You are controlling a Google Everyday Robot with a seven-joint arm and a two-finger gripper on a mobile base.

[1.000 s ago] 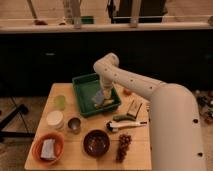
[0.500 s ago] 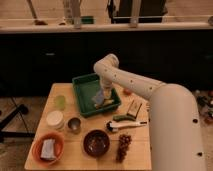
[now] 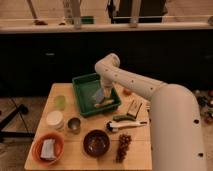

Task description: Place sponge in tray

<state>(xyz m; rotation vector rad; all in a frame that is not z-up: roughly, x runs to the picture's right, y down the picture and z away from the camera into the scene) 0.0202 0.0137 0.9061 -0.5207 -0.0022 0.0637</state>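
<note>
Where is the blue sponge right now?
The sponge is over the green tray at the back middle of the table, held in the gripper, with a yellowish thing just in front of it.

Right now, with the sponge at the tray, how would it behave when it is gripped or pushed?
The sponge, at the claw over the green tray, looks thin and flat, so it is probably light and would bend under a squeeze. Being flat, it should slide, not roll. It seems unlikely to break.
</note>
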